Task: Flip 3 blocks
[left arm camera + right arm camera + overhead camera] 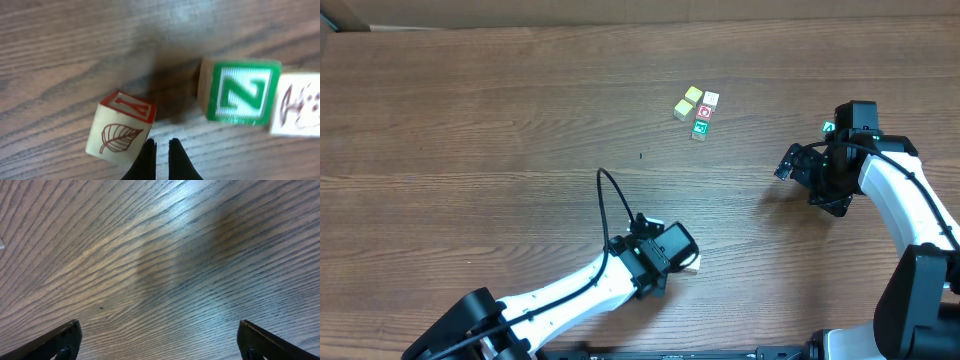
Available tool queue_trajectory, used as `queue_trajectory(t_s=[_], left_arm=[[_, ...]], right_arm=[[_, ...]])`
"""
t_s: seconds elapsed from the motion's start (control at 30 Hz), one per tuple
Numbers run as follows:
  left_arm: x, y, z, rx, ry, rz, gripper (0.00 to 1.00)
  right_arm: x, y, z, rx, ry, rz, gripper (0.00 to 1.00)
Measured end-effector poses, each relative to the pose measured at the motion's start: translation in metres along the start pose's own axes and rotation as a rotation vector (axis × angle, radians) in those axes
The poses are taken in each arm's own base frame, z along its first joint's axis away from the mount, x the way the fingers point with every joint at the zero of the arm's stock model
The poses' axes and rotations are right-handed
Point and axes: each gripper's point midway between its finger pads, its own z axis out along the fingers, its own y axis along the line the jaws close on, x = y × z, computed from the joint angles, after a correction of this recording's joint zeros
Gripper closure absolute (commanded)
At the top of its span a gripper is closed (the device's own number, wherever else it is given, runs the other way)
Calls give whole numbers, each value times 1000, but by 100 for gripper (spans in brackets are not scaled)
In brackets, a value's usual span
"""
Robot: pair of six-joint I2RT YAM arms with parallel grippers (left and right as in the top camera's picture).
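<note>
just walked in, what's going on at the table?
The left gripper is shut, its tips at the edge of the leaf block, which looks tilted next to the N block and a third block. The right gripper is open over bare table, holding nothing. A cluster of cubes sits farther back, clear of both arms.

Grained wooden table (pixel 160 255), printed wooden blocks (pixel 120 131)

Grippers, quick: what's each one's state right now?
Left gripper: fingers shut, holding nothing, tips beside the leaf block.
Right gripper: fingers wide open, empty.
</note>
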Motion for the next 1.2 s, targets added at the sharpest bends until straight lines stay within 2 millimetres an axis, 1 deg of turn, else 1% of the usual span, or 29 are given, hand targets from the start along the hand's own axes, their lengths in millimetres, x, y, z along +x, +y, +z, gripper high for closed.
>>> queue_trajectory(t_s=[0.1,0.23,0.3,0.37,0.5,0.57,0.7,0.8,0.87,1.0,1.2], left_arm=[[-14,-5,-10,43,-20,-43,96],[-39,-11,-45,144,-88,-95,96],[-43,-6,-60,162,-98,-117,96],[-38,8,-64,136,-68,-137,96],[-19,43,-52,20,57,-188,96],[-16,56,-43,-20,103,-216,96],[-14,70,-26,-68,174,-232,96],[-15,70,-13,-78,200,-215,96],[-16,67,-4,-73,213,-205,96],[-10,58,12,-50,269,-190,96],[1,43,18,19,351,-198,96]], right_arm=[[0,0,0,0,-1,0,0],[0,0,0,0,0,0,0],[0,0,0,0,0,0,0],[0,0,0,1,-1,1,0],[0,0,0,0,0,0,0],[0,0,0,0,0,0,0],[0,0,0,0,-1,0,0],[0,0,0,0,-1,0,0],[0,0,0,0,-1,1,0],[0,0,0,0,-1,0,0],[0,0,0,0,-1,0,0]])
